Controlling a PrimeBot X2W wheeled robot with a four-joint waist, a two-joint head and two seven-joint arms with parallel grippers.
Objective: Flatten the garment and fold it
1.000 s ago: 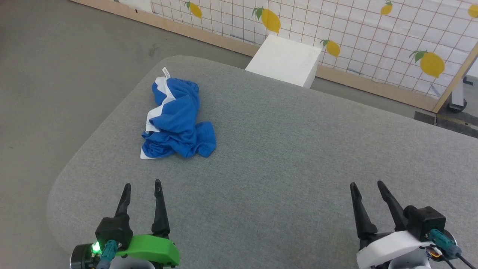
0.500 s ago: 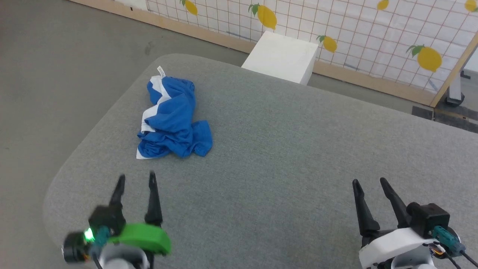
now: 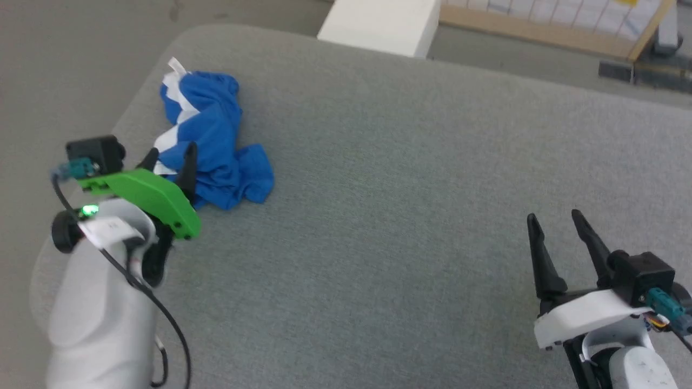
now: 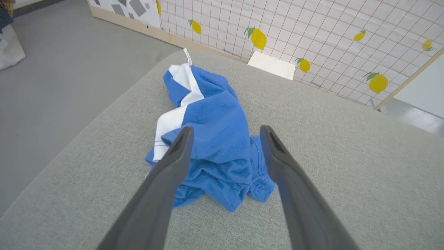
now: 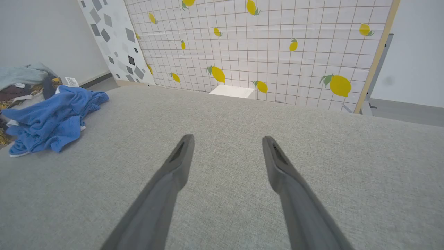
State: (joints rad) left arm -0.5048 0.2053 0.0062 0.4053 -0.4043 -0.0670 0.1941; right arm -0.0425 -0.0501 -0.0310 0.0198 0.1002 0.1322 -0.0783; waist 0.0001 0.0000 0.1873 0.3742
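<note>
While the garment (image 3: 213, 146) lies crumpled in a loose heap near the far left corner of the grey padded table (image 3: 405, 189), neither gripper has hold of it. The fabric is bright blue and unflattened. A white band (image 3: 165, 141) runs along the side of the heap nearest the table's left edge, and a small white label tab (image 4: 187, 57) stands up at the far end. The left gripper (image 3: 171, 150), on a green wrist housing with a lit green lamp (image 3: 90, 209), is at the near end of the heap. Its two dark fingers are spread wide with nothing clamped between them. In the left wrist view the blue folds show between and beyond the fingers; whether the tips touch the cloth cannot be told. The right gripper (image 3: 553, 215) is over bare table on the near right, well apart from the garment, its fingers likewise parted wide and empty. A white box (image 3: 381, 24) stands on the floor just beyond the table's far edge. A lemon-printed grid panel (image 4: 312, 31) stands behind it. The right wrist view shows a pile of mixed clothing (image 5: 20, 83) beyond the garment.
</note>
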